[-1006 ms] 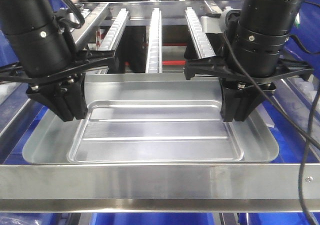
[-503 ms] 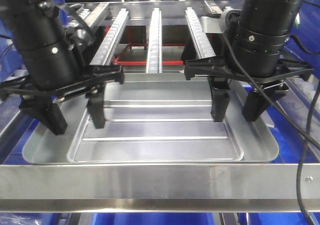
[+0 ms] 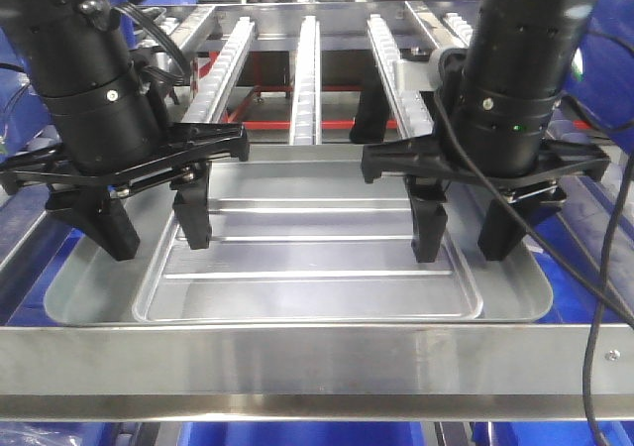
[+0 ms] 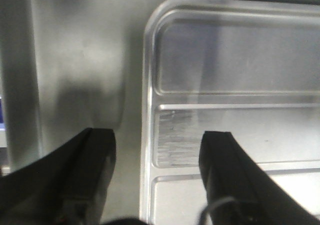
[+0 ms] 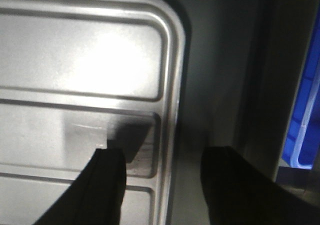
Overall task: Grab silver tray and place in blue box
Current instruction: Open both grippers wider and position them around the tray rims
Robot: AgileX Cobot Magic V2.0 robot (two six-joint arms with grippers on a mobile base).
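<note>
You see the silver tray lying flat, the blue box showing just outside its side edges. Over the tray's two ends, the left gripper and right gripper hang wide open, holding nothing.
</note>
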